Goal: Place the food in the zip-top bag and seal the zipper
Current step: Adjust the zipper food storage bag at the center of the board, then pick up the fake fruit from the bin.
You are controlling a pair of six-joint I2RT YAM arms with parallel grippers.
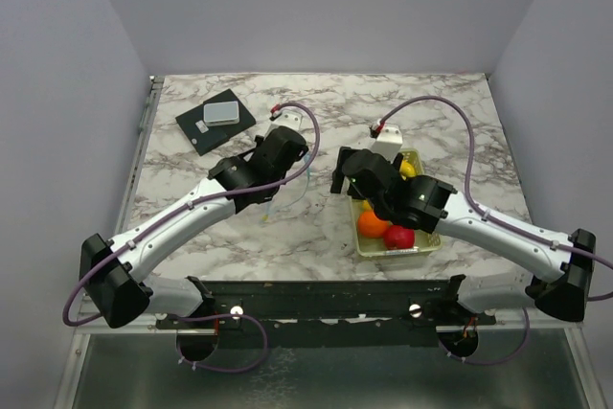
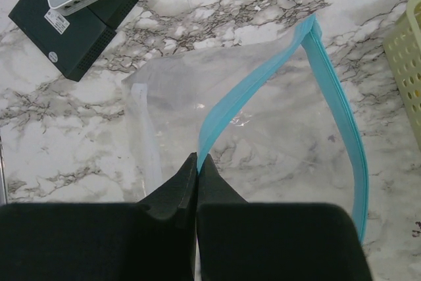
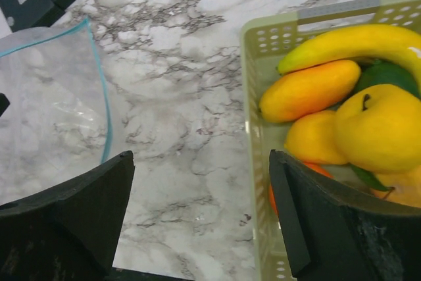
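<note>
Clear floppy plastic zip-top bag (image 2: 171, 90) on or just over white marble tabletop (image 2: 66, 136), mouth gaping toward pale green mesh basket (image 3: 250, 97). Pinched at thin light blue zipper strip (image 2: 343, 106) by left end effector (image 2: 197, 159), jaws tight together. Right end effector (image 3: 200, 162) spread wide, holding nothing, above basket rim. Small glossy toy fruits (image 3: 309, 90) all in basket, none in bag. Probably light, hard and slippery; best taken across the narrow middle of one piece. Film likely to sag and fold; better held at the stiffer strip.
</note>
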